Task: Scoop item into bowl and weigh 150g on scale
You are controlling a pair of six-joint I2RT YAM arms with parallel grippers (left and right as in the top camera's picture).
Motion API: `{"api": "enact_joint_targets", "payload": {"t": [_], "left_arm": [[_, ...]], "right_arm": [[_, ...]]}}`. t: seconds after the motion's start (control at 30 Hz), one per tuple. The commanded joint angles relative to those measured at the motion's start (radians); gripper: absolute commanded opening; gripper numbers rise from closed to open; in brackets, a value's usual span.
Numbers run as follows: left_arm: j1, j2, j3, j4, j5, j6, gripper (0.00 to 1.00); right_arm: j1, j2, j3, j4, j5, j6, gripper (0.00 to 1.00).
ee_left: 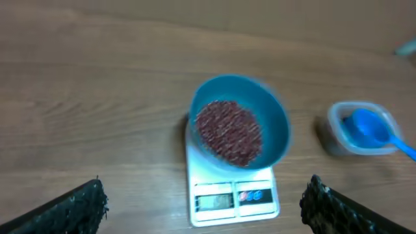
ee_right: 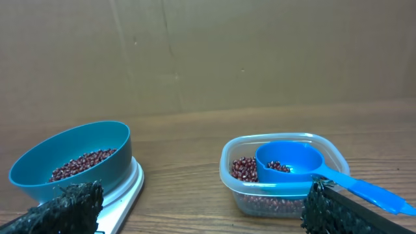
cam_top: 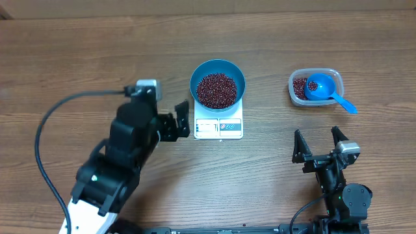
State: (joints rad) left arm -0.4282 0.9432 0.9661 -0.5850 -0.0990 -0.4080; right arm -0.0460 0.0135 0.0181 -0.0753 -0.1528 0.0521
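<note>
The blue bowl (cam_top: pixel 218 68) stands on the white scale (cam_top: pixel 218 127), heaped with red-brown beans (cam_top: pixel 216 90). My left gripper (cam_top: pixel 182 119) is open just left of the scale's front, holding nothing. In the left wrist view the bowl (ee_left: pixel 276 130) and scale (ee_left: pixel 234 198) lie ahead between the spread fingers (ee_left: pixel 78 208). My right gripper (cam_top: pixel 317 138) is open near the front edge, below the clear tub (cam_top: pixel 296 96). That tub holds more beans (ee_right: pixel 244 169) and a blue scoop (ee_right: pixel 289 162) with a few beans in it.
The scoop's handle (cam_top: pixel 343 103) sticks out over the tub's right rim. A black cable (cam_top: pixel 45 123) loops left of the left arm. Bare wooden table (cam_top: pixel 273 156) lies between the two grippers. A cardboard wall (ee_right: pixel 208 52) stands behind the table.
</note>
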Motion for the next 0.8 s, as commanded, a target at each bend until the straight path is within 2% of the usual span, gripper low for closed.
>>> {"api": "enact_joint_targets", "payload": {"t": [0.0, 0.07, 0.27, 0.47, 0.53, 0.63, 0.77], "left_arm": [[0.044, -0.088, -0.204, 0.189, 0.023, 0.028, 0.99], [0.071, -0.150, -0.358, 0.393, 0.050, 0.035, 1.00], [0.122, -0.257, -0.646, 0.788, 0.097, 0.054, 1.00], [0.130, -0.435, -0.946, 1.077, 0.095, 0.057, 1.00], [0.135, -0.496, -0.960, 1.028, 0.087, 0.074, 1.00], [0.158, -0.613, -0.961, 0.923, 0.089, 0.196, 1.00], [0.208, -0.759, -0.961, 0.704, 0.088, 0.246, 1.00]], "right_arm": [[-0.006, -0.011, -0.010, 0.005, 0.003, -0.001, 1.00], [-0.006, -0.011, -0.010, 0.005, 0.003, -0.001, 1.00], [-0.006, -0.011, -0.010, 0.005, 0.003, -0.001, 1.00], [-0.006, -0.011, -0.010, 0.005, 0.003, -0.001, 1.00], [-0.006, -0.011, -0.010, 0.005, 0.003, -0.001, 1.00], [-0.006, -0.011, -0.010, 0.005, 0.003, -0.001, 1.00], [-0.006, -0.011, -0.010, 0.005, 0.003, -0.001, 1.00]]}}
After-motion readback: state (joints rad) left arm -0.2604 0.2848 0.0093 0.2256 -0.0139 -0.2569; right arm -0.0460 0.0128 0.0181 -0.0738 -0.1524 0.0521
